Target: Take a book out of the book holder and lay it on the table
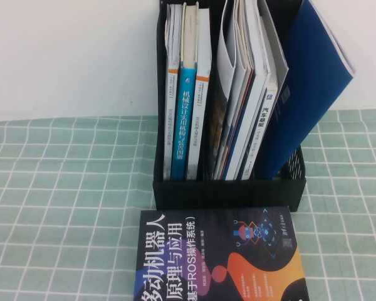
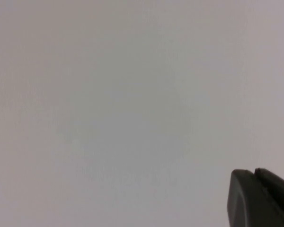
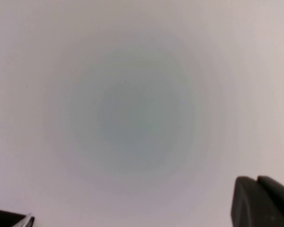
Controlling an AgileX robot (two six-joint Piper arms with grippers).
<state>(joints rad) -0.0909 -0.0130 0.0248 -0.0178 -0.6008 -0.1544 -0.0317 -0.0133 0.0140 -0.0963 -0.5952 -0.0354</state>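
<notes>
Neither arm appears in the high view. The left claw (image 2: 262, 198) shows only as a dark tip at the edge of the left wrist view against blank pale wall, and it is closed together. The right claw (image 3: 262, 201) shows the same way in the right wrist view, pointed at blank wall; it is closed together and holds nothing. Both are moving, away from the work. Out on the bench (image 1: 62, 207), a flat surface under pale green cloth with white grid lines, stands the black plastic upright book holder (image 1: 229, 191) with two slots and a low front rim. Its left slot holds upright spines, one bright blue. Its right slot holds thin glossy brochures and a plain blue-covered book (image 1: 307, 94) leaning outward to the right. The white-grey brochure wanted cannot be singled out; it is probably among the thin covers (image 1: 247, 94) in that right slot. A dark navy book with orange and purple shapes (image 1: 216, 260) lies flat just in front of the holder. A good grasp would likely mean opening a claw, pinching only the brochure's top edge, lifting straight up clear of the dividers, then laying it on bare cloth beside the navy book.
</notes>
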